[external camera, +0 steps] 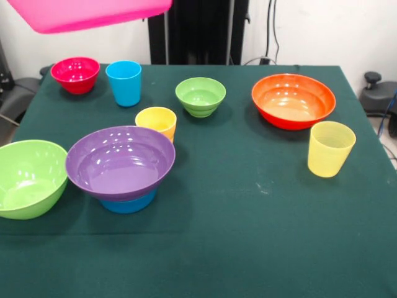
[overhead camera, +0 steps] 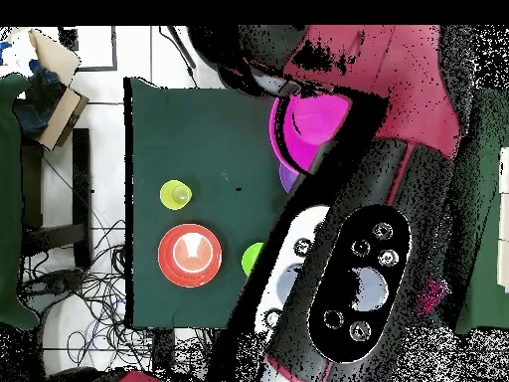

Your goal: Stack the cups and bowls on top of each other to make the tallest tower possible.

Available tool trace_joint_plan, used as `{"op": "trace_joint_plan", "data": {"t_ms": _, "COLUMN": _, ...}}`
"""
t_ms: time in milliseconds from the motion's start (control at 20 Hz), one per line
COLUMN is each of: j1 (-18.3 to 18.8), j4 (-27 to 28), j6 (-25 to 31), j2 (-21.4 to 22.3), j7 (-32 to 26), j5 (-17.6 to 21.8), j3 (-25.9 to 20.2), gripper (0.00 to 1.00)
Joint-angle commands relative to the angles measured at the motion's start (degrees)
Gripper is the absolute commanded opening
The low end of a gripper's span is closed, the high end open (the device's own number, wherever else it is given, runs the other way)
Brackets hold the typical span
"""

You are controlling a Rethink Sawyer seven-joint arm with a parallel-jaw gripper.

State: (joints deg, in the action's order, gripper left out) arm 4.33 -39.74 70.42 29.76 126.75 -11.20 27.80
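Observation:
The big pink bowl (external camera: 93, 12) hangs in the air above the table's near left; in the overhead view the pink bowl (overhead camera: 310, 119) shows under my arm (overhead camera: 348, 279). My gripper is hidden, above the front view's top edge and under the arm overhead. The purple bowl (external camera: 120, 160) sits on the mid blue bowl (external camera: 128, 202). Around them stand the lime green bowl (external camera: 28, 177), orange-yellow cup (external camera: 156, 121), sky blue cup (external camera: 124, 82), red bowl (external camera: 74, 73), small green bowl (external camera: 200, 96), orange bowl (external camera: 293, 100) and pale yellow cup (external camera: 330, 148).
All stand on a dark green tablecloth (external camera: 248, 236). The robot's black pedestal (external camera: 198, 31) is at the far edge. Overhead, a cardboard box (overhead camera: 55, 70) and cables (overhead camera: 89, 288) lie on the floor beside the table.

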Motion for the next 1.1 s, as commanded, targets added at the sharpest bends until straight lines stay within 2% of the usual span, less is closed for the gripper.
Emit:
{"op": "trace_joint_plan", "data": {"t_ms": 50, "j1": 1.1, "j4": -1.4, "j6": -0.4, "j2": -4.0, "j7": -15.2, "j5": 1.9, "j3": -11.8, "gripper": 0.00}}
{"op": "trace_joint_plan", "data": {"t_ms": 250, "j1": 1.0, "j4": -3.0, "j6": -4.7, "j2": -5.8, "j7": -12.7, "j5": 2.9, "j3": -13.4, "gripper": 0.00}}
{"op": "trace_joint_plan", "data": {"t_ms": 500, "j1": 0.5, "j4": -2.9, "j6": -5.8, "j2": -8.0, "j7": -10.4, "j5": 4.2, "j3": -13.5, "gripper": 0.00}}
{"op": "trace_joint_plan", "data": {"t_ms": 900, "j1": 0.3, "j4": -5.3, "j6": -10.9, "j2": -10.2, "j7": -10.3, "j5": 6.7, "j3": -13.0, "gripper": 0.00}}
{"op": "trace_joint_plan", "data": {"t_ms": 1100, "j1": 0.2, "j4": -6.7, "j6": -10.9, "j2": -10.1, "j7": -10.5, "j5": 7.3, "j3": -13.3, "gripper": 0.00}}
